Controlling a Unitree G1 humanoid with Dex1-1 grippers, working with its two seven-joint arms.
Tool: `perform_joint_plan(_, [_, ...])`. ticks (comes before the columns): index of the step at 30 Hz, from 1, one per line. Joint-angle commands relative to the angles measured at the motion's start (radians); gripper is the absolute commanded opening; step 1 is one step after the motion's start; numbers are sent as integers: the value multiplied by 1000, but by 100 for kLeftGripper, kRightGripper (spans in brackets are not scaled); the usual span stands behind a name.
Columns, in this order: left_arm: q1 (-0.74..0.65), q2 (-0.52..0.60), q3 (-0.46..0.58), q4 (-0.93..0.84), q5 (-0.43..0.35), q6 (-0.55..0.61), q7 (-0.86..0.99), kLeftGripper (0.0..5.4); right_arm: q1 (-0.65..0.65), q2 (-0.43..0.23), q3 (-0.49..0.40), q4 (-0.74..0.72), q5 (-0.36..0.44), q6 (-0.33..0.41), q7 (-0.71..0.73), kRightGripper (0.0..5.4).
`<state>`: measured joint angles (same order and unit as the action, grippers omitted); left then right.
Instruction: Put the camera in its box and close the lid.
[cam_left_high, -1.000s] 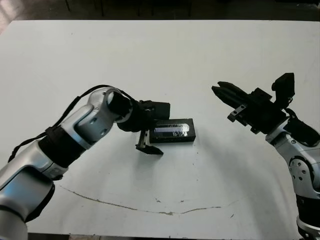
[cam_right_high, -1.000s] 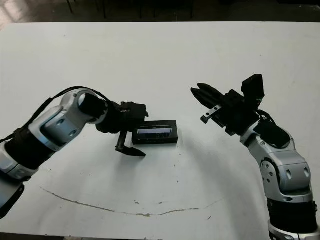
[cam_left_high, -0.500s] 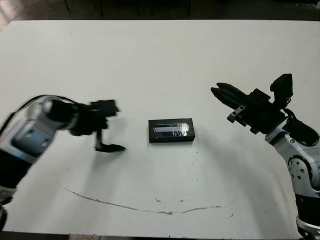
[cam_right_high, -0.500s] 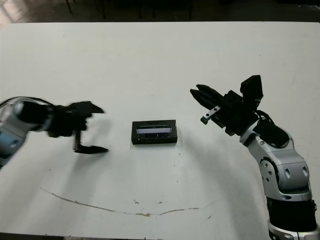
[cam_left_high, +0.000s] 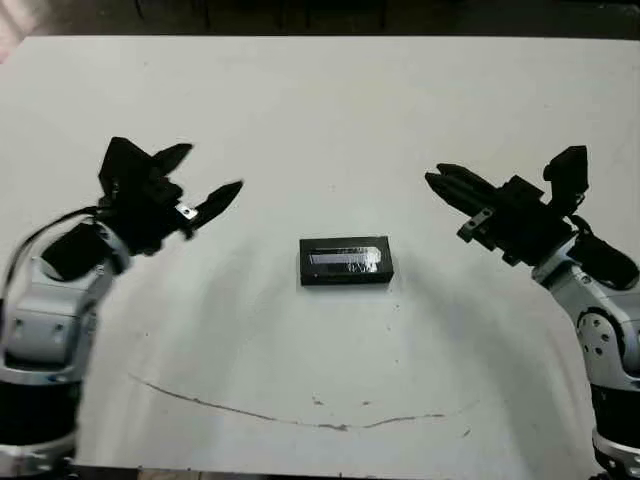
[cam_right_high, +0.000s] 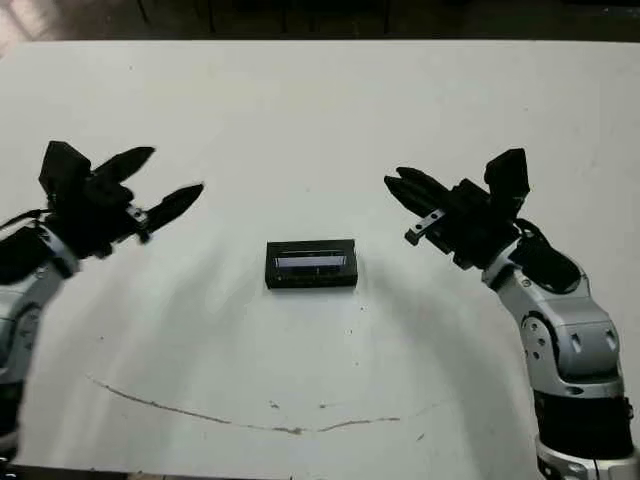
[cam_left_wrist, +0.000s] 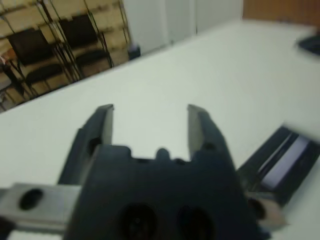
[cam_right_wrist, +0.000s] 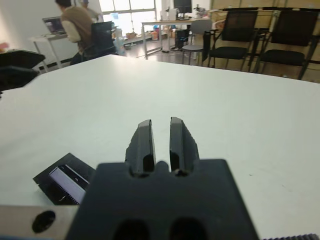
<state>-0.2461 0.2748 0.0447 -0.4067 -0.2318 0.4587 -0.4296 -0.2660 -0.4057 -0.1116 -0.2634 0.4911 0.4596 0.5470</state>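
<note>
Camera and tray could not be seen as separate things at this moment: in the middle of the white table (cam_left_high: 330, 120) lay one closed black package, and its top was the lid (cam_left_high: 345, 259), with the shiny greyish panel facing up. From this I judged that the camera was already inside the box (cam_left_high: 345, 275) and that the lid was already set on it, so the task looked finished or almost finished; whether the lid sat fully down on every side, the pictures did not show clearly. The left gripper (cam_left_high: 200, 180) was raised above the table, well apart from the package on its left side, with its two black fingers spread wide and nothing between them. The right gripper (cam_left_high: 447, 184) hung on the other side, also well apart from the package, and its fingers were drawn close together, with only a thin slit between them in the right wrist view, holding nothing. Nothing touched the package. What was left, in my opinion, was at most a check of the lid.
</note>
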Motion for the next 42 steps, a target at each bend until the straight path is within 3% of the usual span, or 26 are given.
perform_joint_plan(1, [35, -40, -82, -73, -5, 104, 55, 139, 20, 7, -12, 9, 10, 25, -16, 0])
perform_joint_plan(7, [20, -103, -262, -124, 32, 266, 146, 1, 24, 15, -6, -1, 9, 25, -36, 0])
perform_joint_plan(13, [-21, -150, -415, -24, 72, 473, 206, 1, 34, 18, -5, -33, 14, 38, -64, 0])
perform_joint_plan(22, [-31, -178, -565, 163, 142, 480, 201, 1, 52, 28, -3, -50, 19, 29, -74, 0])
perform_joint_plan(27, [-34, -172, -582, 219, 160, 489, 180, 1, 58, 27, -6, -53, 21, 30, -72, 0])
perform_joint_plan(32, [-18, -132, -575, 168, 146, 516, 147, 1, 63, 21, -8, -52, 24, 33, -68, 0])
perform_joint_plan(38, [-10, -120, -476, -7, 89, 568, 130, 1, 68, 26, -11, -48, 25, 18, -63, 0])
perform_joint_plan(42, [14, -141, -361, -115, 52, 505, 146, 1, 68, 31, -9, -47, 22, 11, -67, 0])
